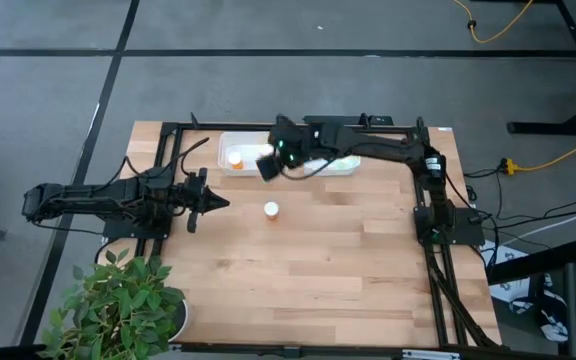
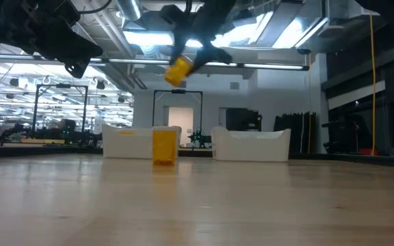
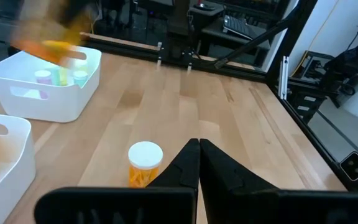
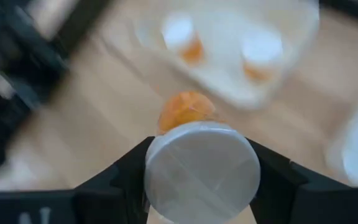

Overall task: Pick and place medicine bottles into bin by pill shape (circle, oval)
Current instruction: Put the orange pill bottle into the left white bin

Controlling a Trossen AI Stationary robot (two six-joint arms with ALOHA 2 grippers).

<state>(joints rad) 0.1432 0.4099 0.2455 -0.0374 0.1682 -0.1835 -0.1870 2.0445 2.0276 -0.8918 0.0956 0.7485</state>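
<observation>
Orange bottle (image 4: 194, 158), white cap toward the wrist cam, sits clamped between the right gripper (image 1: 269, 164) jaws, half closed on it, carried in the air at approx 12 o'clock on the table, near the two white bins (image 1: 343, 166). Left gripper (image 1: 213, 202) is closed on nothing, parked at 9 o'clock. One more bottle (image 1: 271, 209) stands mid-table. Risks, judged: bottle looks tilted, so it may slip w/ a fast swing; a release over the wrong bin mis-sorts it; a release too early bounces it off the rim.
</observation>
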